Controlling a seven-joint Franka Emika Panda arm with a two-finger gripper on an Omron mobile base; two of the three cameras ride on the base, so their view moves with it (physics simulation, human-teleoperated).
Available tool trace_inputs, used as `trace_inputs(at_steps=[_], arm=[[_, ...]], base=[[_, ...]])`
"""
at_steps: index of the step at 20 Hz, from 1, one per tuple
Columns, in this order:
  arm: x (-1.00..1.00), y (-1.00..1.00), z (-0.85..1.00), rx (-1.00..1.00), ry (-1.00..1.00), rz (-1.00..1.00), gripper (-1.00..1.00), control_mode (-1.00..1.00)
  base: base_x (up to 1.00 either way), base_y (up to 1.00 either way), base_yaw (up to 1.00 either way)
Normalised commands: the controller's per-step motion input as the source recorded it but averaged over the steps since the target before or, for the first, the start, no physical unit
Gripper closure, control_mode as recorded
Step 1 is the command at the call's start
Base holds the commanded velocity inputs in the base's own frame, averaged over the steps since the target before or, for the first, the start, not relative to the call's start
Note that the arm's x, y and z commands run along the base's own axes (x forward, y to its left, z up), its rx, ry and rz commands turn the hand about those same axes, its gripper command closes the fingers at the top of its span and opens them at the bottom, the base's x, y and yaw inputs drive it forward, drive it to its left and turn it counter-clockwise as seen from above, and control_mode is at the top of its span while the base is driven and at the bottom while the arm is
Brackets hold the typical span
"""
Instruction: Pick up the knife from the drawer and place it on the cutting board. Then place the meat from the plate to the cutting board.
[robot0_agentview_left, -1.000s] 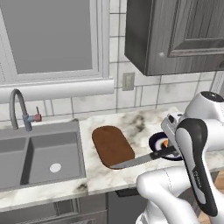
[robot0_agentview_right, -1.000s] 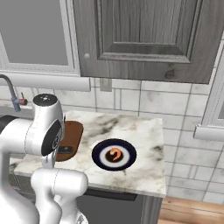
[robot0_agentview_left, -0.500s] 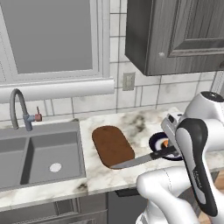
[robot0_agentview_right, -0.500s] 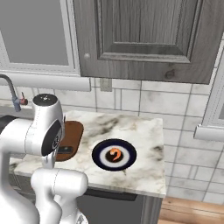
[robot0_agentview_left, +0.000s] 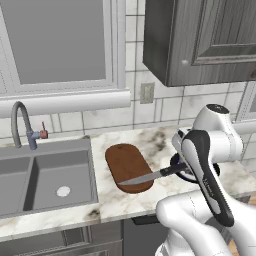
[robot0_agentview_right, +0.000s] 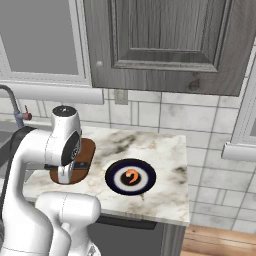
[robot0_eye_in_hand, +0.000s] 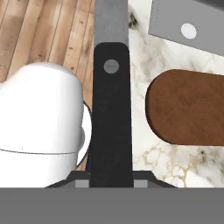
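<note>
The arm has moved since the earlier frames as far as I can see, bringing the knife further over the board, which sits in the same spot.

Going left to right in the left base view: the sink (robot0_agentview_left: 47, 180) is at 9 o'clock, then the cutting board (robot0_agentview_left: 129, 167) lies flat on the marble counter (robot0_agentview_left: 150, 195), a dark reddish-brown oval. The knife (robot0_agentview_left: 150, 177) is held up over the board's near end, silver blade pointing toward 9 o'clock with the tip above the wood, black handle running off toward 3 o'clock into the gripper (robot0_agentview_left: 184, 167). I've got the fingers clamped on that handle; in the hand view it's a wide black bar with a rivet coming straight up from between the tips toward 12 o'clock, the board off at 3 o'clock.

From the right base view, the plate (robot0_agentview_right: 119, 182) sits just beside the board at its 3 o'clock, navy rim, white centre, with the meat (robot0_agentview_right: 131, 176) in the middle, a small orange curl.
</note>
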Motion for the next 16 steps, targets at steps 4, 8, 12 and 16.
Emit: trace_inputs(at_steps=[4,8,12,16], arm=[[0.74,0.31,-0.01,0.0,0.06,0.0,1.0,-1.0],[0.65,0.52,-0.23,-0.05,0.1,0.0,1.0,-1.0],[0.55,0.53,-0.29,-0.07,0.09,0.0,1.0,-1.0],[0.54,0.28,-0.25,-0.01,0.04,0.0,1.0,-1.0]], base=[[0.0,0.0,0.0],[0.0,0.0,0.0],[0.0,0.0,0.0],[0.0,0.0,0.0]])
